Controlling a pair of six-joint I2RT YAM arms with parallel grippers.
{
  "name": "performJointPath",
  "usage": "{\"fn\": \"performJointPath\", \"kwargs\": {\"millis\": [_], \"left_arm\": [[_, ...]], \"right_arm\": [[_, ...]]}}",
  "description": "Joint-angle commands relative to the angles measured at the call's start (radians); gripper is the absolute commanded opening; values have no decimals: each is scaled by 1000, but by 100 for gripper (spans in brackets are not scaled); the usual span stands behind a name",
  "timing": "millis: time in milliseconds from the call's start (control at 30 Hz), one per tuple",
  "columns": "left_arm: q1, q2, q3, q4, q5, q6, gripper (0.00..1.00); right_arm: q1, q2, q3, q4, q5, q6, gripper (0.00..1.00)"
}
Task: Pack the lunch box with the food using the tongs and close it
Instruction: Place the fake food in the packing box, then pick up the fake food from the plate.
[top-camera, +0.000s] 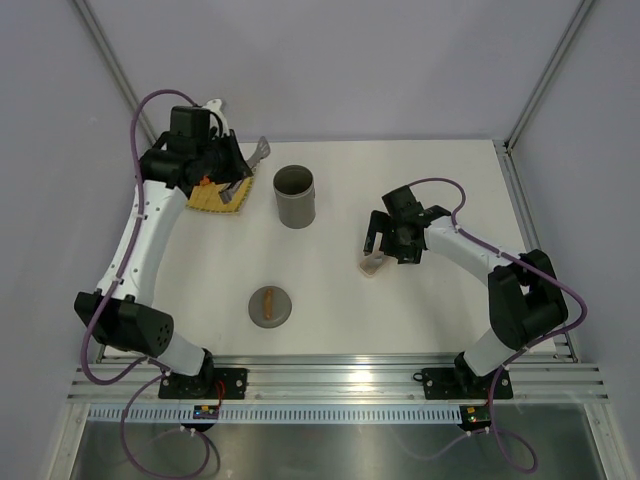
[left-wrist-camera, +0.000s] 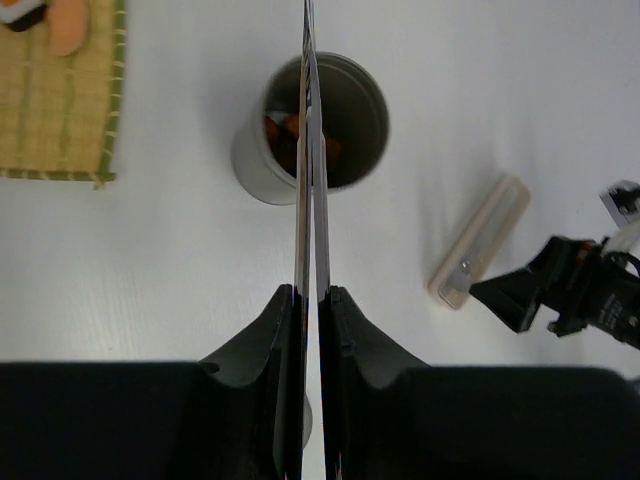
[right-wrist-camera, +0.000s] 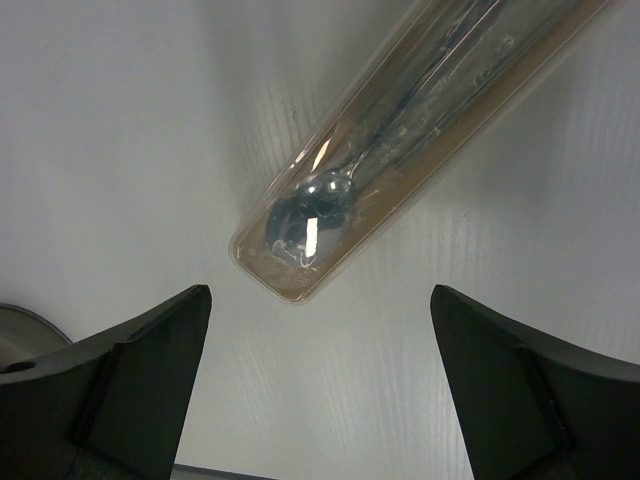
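The grey lunch box (top-camera: 295, 196) stands upright and open at the back centre. In the left wrist view orange and red food (left-wrist-camera: 285, 130) lies inside the lunch box (left-wrist-camera: 255, 165). More food (left-wrist-camera: 65, 25) rests on the yellow mat (left-wrist-camera: 60, 110). My left gripper (left-wrist-camera: 311, 290) is shut on the silver tongs (left-wrist-camera: 303, 220). Their two arms are squeezed almost together and cross the box's mouth in that view, with the tips off the top edge. From above, the left gripper (top-camera: 228, 168) hovers over the mat (top-camera: 215, 197), the tongs (top-camera: 262, 150) jutting out beside it. My right gripper (right-wrist-camera: 320, 330) is open.
A pale cutlery case (right-wrist-camera: 400, 130) holding a spoon lies just ahead of the right gripper (top-camera: 390, 245), also seen as the case (left-wrist-camera: 480, 240) right of the box. The round grey lid (top-camera: 270, 305) with a brown handle lies near the front centre.
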Motion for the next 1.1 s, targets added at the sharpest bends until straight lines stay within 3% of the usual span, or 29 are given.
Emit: {"fn": "performJointPath", "kwargs": {"millis": [0, 167, 300, 567, 867, 1067], "left_arm": [[118, 15, 30, 16, -36, -15, 3], [187, 144, 77, -8, -121, -43, 9], [193, 243, 144, -4, -160, -52, 26], [196, 394, 257, -13, -292, -99, 28], [199, 517, 343, -25, -298, -118, 41], [207, 549, 344, -15, -329, -125, 44]], "right_arm": [[11, 1, 35, 1, 11, -1, 99], [11, 5, 41, -4, 11, -6, 99], [11, 14, 52, -7, 13, -13, 100], [13, 42, 81, -27, 20, -29, 100], [13, 70, 96, -25, 17, -29, 100], [11, 79, 100, -24, 16, -32, 100]]}}
